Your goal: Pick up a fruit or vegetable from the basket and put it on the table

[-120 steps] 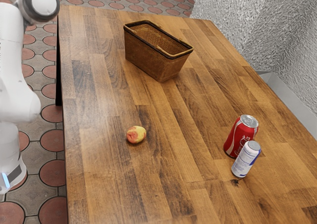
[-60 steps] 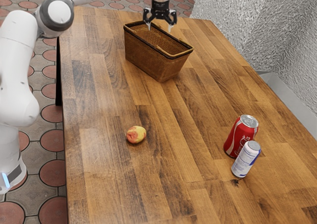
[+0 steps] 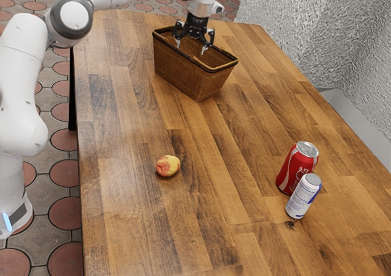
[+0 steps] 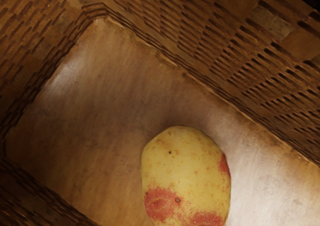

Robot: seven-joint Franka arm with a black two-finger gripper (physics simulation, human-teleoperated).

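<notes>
A: Status, pls. What's changed?

B: Gripper (image 3: 191, 47) was at the far edge of view 1 s ago, over the basket (image 3: 186, 76) 0.5 s ago. Now a bit lower, fingertips at the opening. Can't tell if they're past the rim.

A: Fingers?

B: Wide apart, nothing btwn them.

A: And the potato (image 4: 185, 178)?

B: In the basket, on the floor of it, approx. under the hand. Clear of the walls, as far as I can see; its near end is cut off.

A: So approach is nearly done, pick isn't?

B: IMO yes. Next: straight down, fingers either side of the potato, close, lift clear of the rim, set it on the table (image 3: 134, 227).

A: There's a fruit (image 3: 168, 166) out there already. Counts?

B: Doubt it. Same spot as 1 s ago, so no evidence this run put it there. Cans (image 3: 296, 169) haven't moved either.

A: Risks?

B: Potato's rounded, prob. firm; an off-centre squeeze could roll it. Fingers might also scrape the wicker. Centre first, then go slow. For set-down, stay well off the fruit & cans.
</notes>
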